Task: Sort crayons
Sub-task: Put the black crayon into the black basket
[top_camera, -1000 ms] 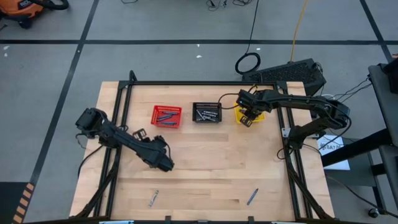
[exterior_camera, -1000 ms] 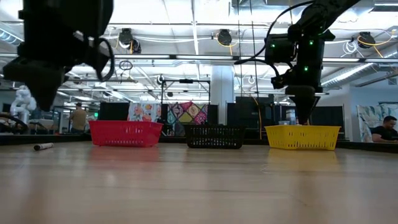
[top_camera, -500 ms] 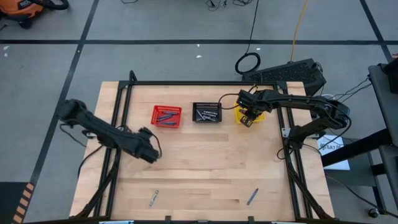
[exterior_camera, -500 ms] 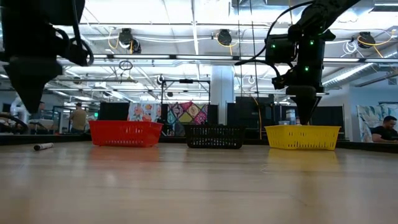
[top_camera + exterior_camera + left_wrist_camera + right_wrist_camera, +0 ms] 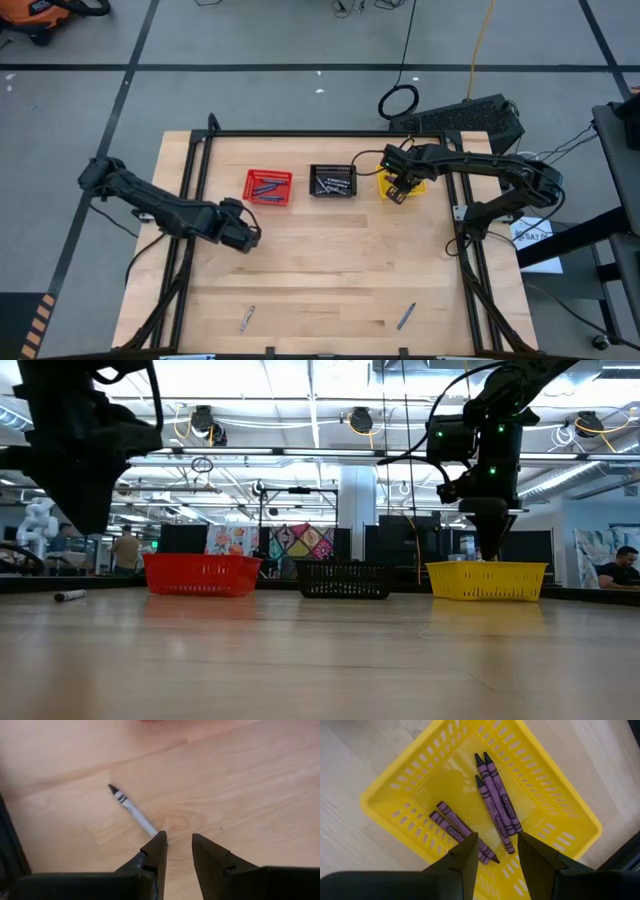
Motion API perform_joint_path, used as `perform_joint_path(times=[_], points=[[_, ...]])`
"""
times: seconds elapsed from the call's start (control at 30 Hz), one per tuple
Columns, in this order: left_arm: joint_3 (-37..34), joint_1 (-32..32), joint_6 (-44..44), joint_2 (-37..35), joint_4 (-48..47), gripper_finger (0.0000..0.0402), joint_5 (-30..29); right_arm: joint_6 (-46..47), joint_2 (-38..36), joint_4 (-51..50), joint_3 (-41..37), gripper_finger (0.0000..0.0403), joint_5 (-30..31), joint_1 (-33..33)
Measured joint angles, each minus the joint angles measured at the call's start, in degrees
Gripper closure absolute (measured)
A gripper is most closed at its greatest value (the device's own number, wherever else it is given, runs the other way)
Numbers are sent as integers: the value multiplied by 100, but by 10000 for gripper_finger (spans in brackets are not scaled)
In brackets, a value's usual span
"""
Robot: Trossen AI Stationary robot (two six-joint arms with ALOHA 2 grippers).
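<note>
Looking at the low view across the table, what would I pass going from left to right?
A crayon lying on the table → red basket → black basket → yellow basket, with the right tool hanging just above it.

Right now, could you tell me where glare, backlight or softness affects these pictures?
Low view: bright ceiling lights backlight both arms into silhouettes, and the near tabletop looks soft. Right wrist view: a pale sheen on the yellow basket floor beside the purple crayons. Left wrist view: the left tool looks slightly soft.
</note>
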Motion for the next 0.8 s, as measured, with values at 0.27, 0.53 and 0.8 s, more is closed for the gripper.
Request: perform_joint_path(times=[0.27, 0.53, 0.8], points=[[0, 51, -830, 212, 50, 312, 97, 257, 0, -4, 0, 279, -3, 4], [0, 68, -1736, 697, 60, 312, 134, 627, 0, -35, 0, 279, -3, 4], [-33, 387, -1885, 876, 62, 312, 442, 648, 0, -116, 0, 279, -3, 4]])
